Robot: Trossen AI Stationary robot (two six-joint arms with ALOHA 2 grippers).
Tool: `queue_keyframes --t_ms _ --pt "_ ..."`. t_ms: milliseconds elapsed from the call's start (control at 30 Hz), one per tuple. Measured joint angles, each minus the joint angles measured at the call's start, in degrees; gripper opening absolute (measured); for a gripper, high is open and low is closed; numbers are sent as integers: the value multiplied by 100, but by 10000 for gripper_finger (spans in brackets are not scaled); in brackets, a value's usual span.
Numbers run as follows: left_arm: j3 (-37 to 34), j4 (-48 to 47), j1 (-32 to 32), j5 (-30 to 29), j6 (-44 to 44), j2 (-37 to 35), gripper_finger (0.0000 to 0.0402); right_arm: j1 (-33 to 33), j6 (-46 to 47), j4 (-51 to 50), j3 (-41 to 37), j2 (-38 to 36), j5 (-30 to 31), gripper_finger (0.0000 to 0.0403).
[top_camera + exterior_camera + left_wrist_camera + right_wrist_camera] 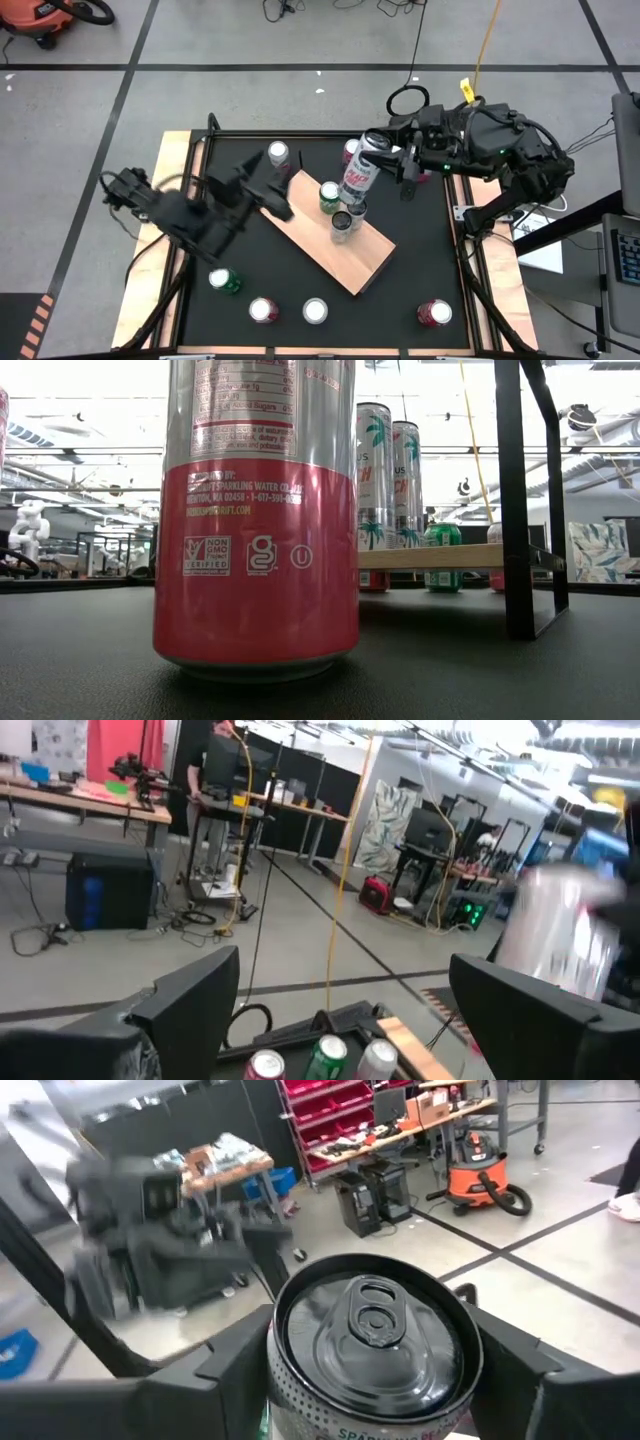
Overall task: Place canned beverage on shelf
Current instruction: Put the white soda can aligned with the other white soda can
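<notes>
The shelf (pixel 345 255) is a tan board lying aslant on the black table, raised on black rods (pixel 515 500). On it stand a green can (pixel 329 196) and two tall silver cans (pixel 343 225). My right gripper (pixel 378 152) is shut on a tall silver-and-red canned beverage (pixel 360 170), high over the shelf's far end. My left gripper (pixel 275 187) hangs open at the shelf's left corner, with nothing between its fingers (pixel 190 1000). My right gripper pinches the canned beverage's upper wall, just under its rim (pixel 285 1330), between its two fingers (pixel 235 1355). The fingers come in level from the table's right side. The can hangs roughly upright with its lid (pixel 372 1325) up, clear of the table.
Loose cans stand on the table: one at the far left (pixel 278 153), a green one (pixel 223 281), two near the front edge (pixel 263 310), and a red one at the front right (pixel 434 313). A red can (pixel 258 510) fills the low view.
</notes>
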Motion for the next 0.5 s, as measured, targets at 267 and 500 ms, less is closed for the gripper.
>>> queue_keyframes --t_ms 267,500 --pt "0 -4 -71 542 -109 -518 364 -18 -296 -235 2 11 -31 237" --pt "2 -459 453 2282 -1147 -587 339 -18 -141 -427 4 17 -149 237"
